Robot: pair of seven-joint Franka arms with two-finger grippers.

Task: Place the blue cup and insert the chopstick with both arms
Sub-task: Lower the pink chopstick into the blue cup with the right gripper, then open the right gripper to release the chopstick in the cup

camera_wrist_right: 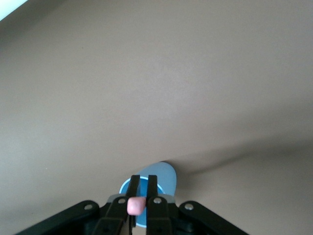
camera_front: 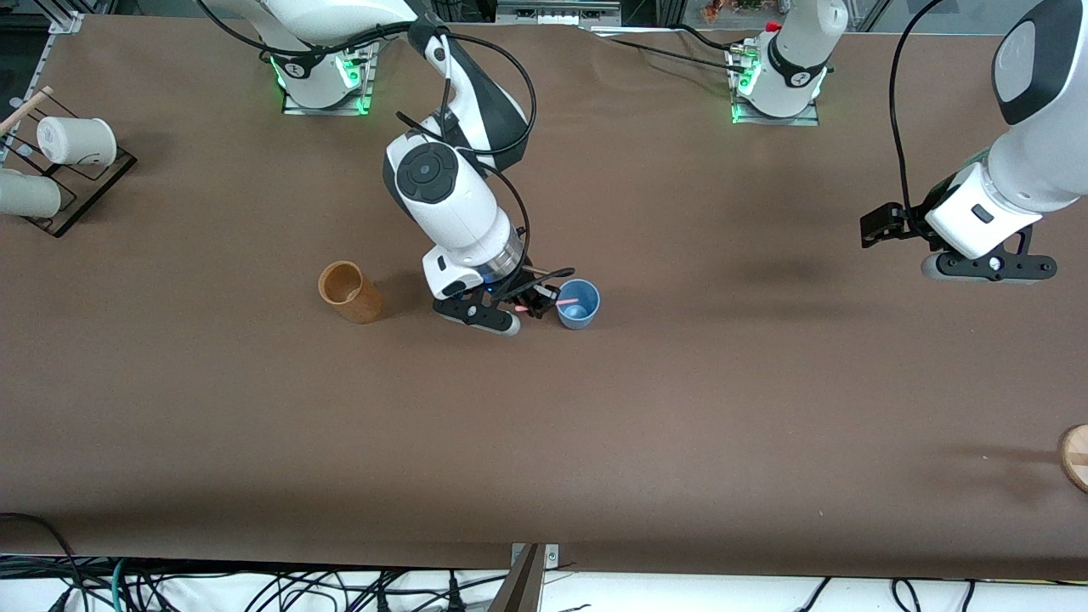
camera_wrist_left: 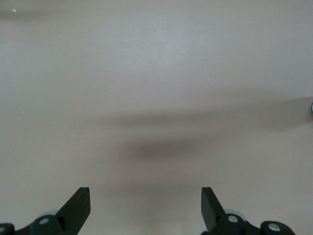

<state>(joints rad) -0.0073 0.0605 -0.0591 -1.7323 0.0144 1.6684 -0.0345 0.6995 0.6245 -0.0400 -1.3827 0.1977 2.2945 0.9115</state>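
Two arms, one working. The right gripper [camera_front: 537, 299] is clamped on the short pink chopstick [camera_front: 568, 300], holding it pointing steeply down, its free end in the mouth of the small light-blue tapered cup [camera_front: 579, 304]. The cup stands upright on the brown table [camera_front: 680, 408], mid-table, toward the right arm's end, with a taller tan-brown cylindrical holder [camera_front: 349, 291] well apart from it, farther toward that same end.

In the right wrist view the chopstick's butt [camera_wrist_right: 136, 205] is pinched between the black fingers [camera_wrist_right: 152, 196], with the cup [camera_wrist_right: 159, 178] just past them.

The left gripper [camera_wrist_left: 145, 205] waits over bare table at the left arm's end, jaws spread wide, nothing between them.

Step in hand, as I judge it: insertion. To do it well, keep the stick pointing down with its tip in the mouth, then release low (the cup looks light and could tip if the rim is nudged sideways).
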